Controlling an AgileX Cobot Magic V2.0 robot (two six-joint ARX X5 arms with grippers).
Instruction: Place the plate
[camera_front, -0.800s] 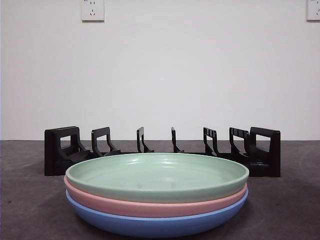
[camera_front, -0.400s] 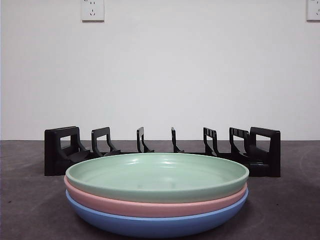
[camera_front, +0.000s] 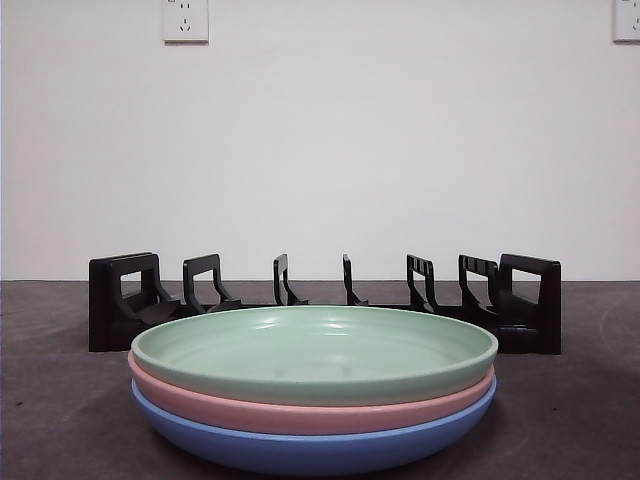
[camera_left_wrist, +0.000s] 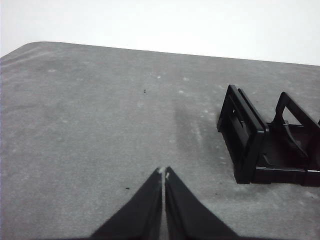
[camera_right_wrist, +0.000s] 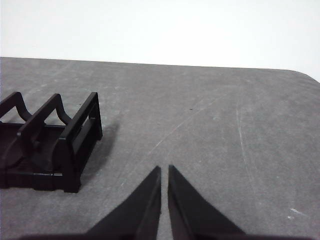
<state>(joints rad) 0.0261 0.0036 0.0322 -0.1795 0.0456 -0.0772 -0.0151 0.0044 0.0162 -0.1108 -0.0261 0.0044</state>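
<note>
My left tool (camera_left_wrist: 163, 172) hangs over bare grey worktop (camera_left_wrist: 90, 125) in the left wrist view, its two black jaws pressed together to a thin seam, holding nothing. One end of the black plate rack (camera_left_wrist: 265, 145) stands on the worktop near the tool, off to one side and not touching it. I see no plate from this camera.

In the right wrist view my right tool (camera_right_wrist: 164, 170) is also pinched narrow, with only a slim gap between the jaw tips, and empty. The other end of the rack (camera_right_wrist: 50, 145) sits on the worktop to the side of it, clear of the jaws. No plate shows here either, so I cannot place the plates against either tool directly.

The front view shows neither tool. Three plates are stacked on the worktop close to the camera: a green plate (camera_front: 315, 352) on top, nested in a pink plate (camera_front: 300, 412), which rests in a blue plate (camera_front: 310, 450) at the bottom. Behind the stack the rack stands across the worktop with its upright dividers, all slots holding nothing. The stack's far rim overlaps the rack's base in the picture; I cannot tell whether they touch. Two wall sockets (camera_front: 185, 20) sit high on the white wall.
</note>
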